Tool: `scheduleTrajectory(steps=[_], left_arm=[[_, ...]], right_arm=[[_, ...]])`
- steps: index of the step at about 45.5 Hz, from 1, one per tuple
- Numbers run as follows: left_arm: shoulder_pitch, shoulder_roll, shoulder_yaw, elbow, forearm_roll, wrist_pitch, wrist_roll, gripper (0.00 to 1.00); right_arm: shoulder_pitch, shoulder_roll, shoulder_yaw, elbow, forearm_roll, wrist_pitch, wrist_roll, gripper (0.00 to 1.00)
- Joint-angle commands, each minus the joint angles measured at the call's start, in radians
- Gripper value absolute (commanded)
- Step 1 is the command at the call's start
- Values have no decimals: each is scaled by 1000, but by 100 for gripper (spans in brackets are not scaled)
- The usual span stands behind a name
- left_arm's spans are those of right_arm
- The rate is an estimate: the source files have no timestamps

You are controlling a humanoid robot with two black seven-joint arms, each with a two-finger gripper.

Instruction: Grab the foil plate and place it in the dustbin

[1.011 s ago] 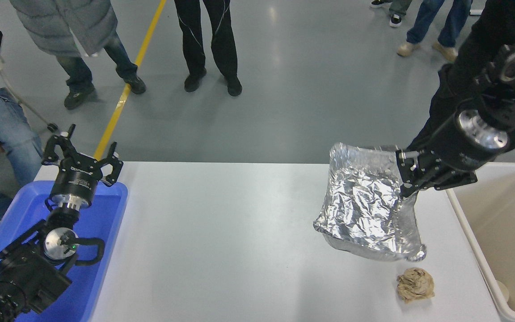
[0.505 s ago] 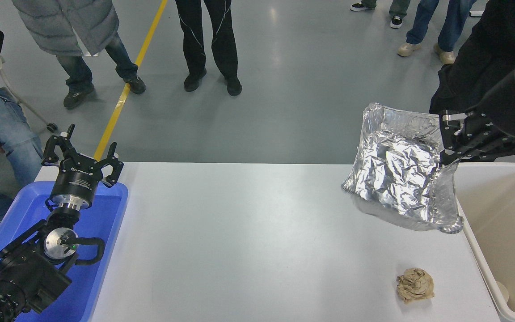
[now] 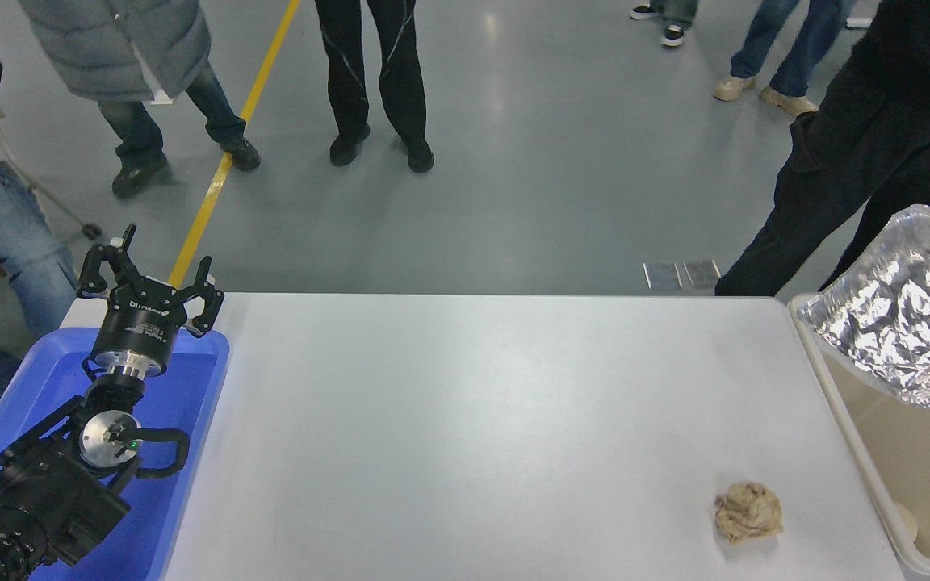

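The foil plate (image 3: 893, 319), shiny crinkled silver, hangs tilted in the air at the right edge, over the far end of the dustbin (image 3: 844, 403). The dustbin is a cream bin with a thick pale rim at the table's right end. What holds the plate lies beyond the picture's right edge, so my right gripper does not show. My left gripper (image 3: 146, 270) is parked open and empty at the lower left.
A blue tray (image 3: 182, 420) lies under my left arm. A crumpled brown paper ball (image 3: 749, 511) sits on the white table (image 3: 473, 420) near the bin. A person in black (image 3: 852, 161) stands close behind the bin; others stand further back.
The foil plate has been carried up and to the right, from above the table to over the dustbin. My right arm has left the picture. The left arm has not moved.
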Motion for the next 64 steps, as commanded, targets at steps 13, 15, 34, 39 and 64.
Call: scheduleTrajectory(steps=[13,15,34,39,64], left_arm=[[0,0,-2,1,-2,-2,-2,98],[0,0,-2,1,-2,-2,-2,98],[0,0,-2,1,0,-2,-2,98],[0,0,-2,1,0,-2,-2,98],[0,0,-2,1,0,-2,-2,98]], right_arm=[[-698,102,438,-653,3,-171,-6,0],[-730,136,443,-711,3,-172,-6,0],[-927,314,509,-956,1,-224,-6,0],[-934,323,509,-960,1,-229,-6,0],[-916,312,523,-967,3,-333,-3,84]])
